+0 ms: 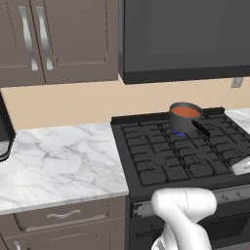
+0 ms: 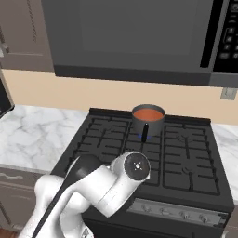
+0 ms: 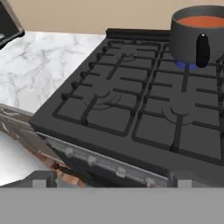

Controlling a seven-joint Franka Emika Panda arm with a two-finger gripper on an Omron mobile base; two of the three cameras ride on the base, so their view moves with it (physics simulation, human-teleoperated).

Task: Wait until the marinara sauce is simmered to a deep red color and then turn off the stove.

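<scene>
Wide black gas stove (image 2: pixel 153 158) with dark cast-iron grates, flanked at 9 o'clock by white marble-veined counter (image 1: pixel 58 161). Small dark grey saucepan (image 2: pixel 148 120) standing on the back burner, at 12 o'clock, blue flame (image 3: pixel 186 65) beneath, handle pointing forward.

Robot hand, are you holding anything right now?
No, nothing. The tool is open, back by the stove's front edge, far from the saucepan.

Sauce (image 2: pixel 148 113) orange-red, in dark grey saucepan (image 2: pixel 149 123), centre of right base view. Flame (image 3: pixel 186 66) under saucepan blue. Stove (image 2: pixel 186 158) black, grates dark, knob strip (image 2: pixel 179 211) silvery. Counter (image 1: pixel 58 161) white marble, grey veins. Wall (image 1: pixel 63 102) beige. Cabinets (image 1: pixel 73 39) grey-brown, handles (image 1: pixel 28 36) silver. Microwave (image 2: pixel 135 37) dark grey.
</scene>
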